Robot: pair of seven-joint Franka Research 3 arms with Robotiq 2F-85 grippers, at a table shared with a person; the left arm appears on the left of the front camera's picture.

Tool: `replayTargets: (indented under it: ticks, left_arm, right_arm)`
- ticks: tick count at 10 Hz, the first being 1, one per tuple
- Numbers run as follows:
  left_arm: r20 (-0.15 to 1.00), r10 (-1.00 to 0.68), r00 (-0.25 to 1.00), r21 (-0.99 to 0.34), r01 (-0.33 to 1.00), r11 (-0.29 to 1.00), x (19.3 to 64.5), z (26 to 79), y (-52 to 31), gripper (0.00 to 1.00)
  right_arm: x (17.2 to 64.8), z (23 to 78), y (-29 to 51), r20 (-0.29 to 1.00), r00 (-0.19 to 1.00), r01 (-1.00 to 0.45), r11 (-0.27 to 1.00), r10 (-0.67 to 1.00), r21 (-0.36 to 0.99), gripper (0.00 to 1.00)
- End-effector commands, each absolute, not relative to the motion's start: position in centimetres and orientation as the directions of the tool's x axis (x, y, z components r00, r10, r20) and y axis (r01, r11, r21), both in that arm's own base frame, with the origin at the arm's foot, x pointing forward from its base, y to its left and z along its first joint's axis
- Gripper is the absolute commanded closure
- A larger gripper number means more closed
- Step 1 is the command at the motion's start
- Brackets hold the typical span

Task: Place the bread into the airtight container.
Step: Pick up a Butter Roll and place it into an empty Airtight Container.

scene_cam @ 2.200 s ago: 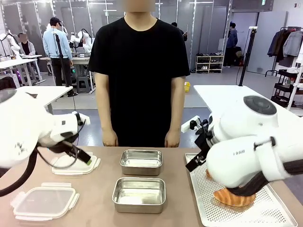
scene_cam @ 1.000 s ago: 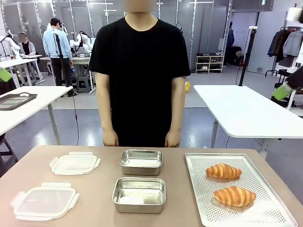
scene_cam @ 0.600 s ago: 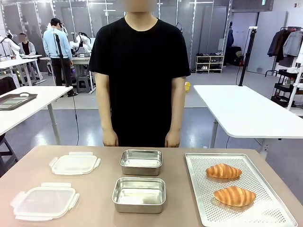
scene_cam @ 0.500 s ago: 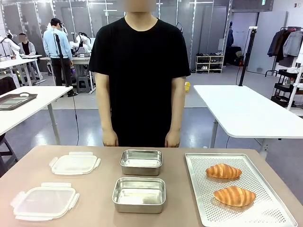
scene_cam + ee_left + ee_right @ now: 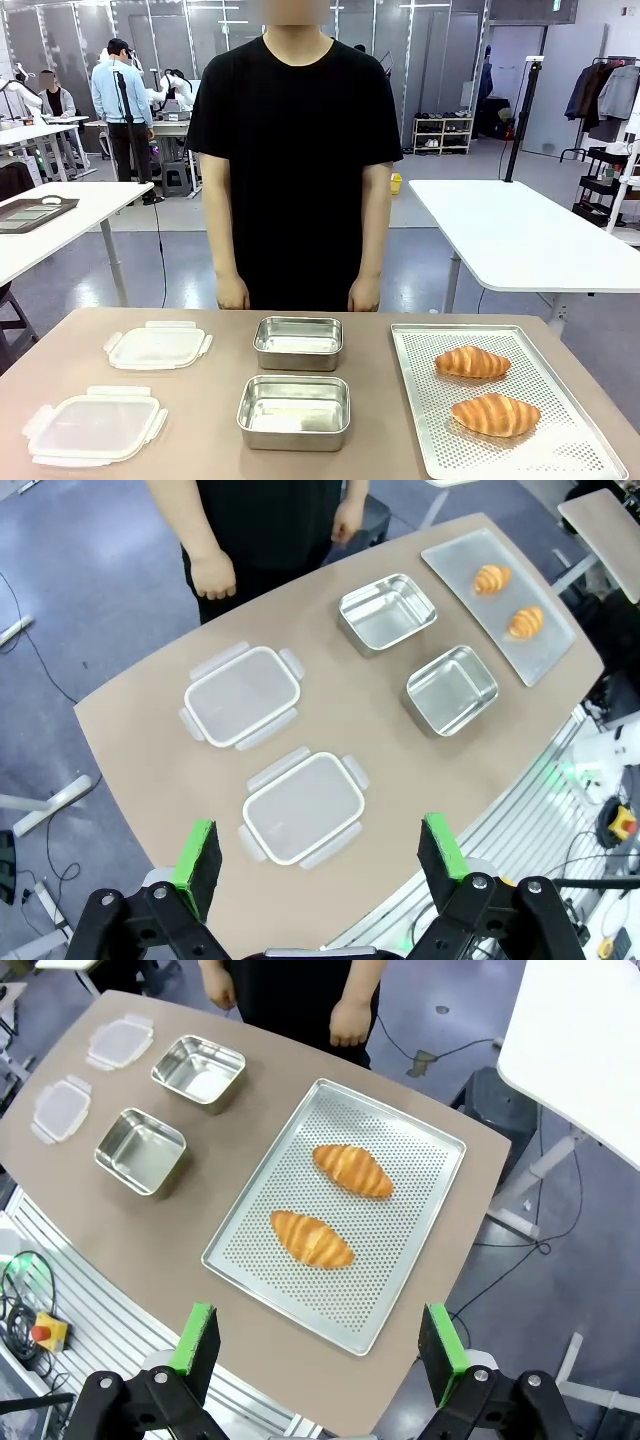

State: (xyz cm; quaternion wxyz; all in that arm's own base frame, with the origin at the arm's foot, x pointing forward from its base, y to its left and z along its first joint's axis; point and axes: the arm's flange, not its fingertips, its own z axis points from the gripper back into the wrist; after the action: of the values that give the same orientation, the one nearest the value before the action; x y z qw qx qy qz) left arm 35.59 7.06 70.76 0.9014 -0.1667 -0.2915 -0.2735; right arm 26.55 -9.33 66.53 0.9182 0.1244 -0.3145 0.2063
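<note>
Right gripper (image 5: 318,1338) raised, bread (image 5: 313,1239) well below

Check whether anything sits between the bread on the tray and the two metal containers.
Nothing visible does. Both croissants lie on the tray, bare table separates it from the open containers, and the lids lie beyond them.

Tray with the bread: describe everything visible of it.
The tray is a rectangular sheet of pale, matt metal, perforated all over, with a low raised rim and rounded corners. It lies flat on the brown table, on the robot's right side, its long side running away from the robot. Two pieces of bread rest on it, apart: the far croissant and the near croissant. Nothing else touches it.
</note>
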Motion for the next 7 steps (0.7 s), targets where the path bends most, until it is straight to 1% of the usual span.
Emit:
replayTargets:
  ticks: [1,7]
  left_arm:
    - [0.617,-0.402,0.676,-0.138,0.596,0.791,35.42,70.88,7.02,0.0]
    - [0.617,-0.402,0.676,-0.138,0.596,0.791,35.42,70.88,7.02,0.0]
  right_arm:
    - [26.5,66.75,-9.5,0.623,0.716,-0.47,0.877,0.316,0.095,0.0]
    - [26.5,66.75,-9.5,0.623,0.716,-0.47,0.877,0.316,0.095,0.0]
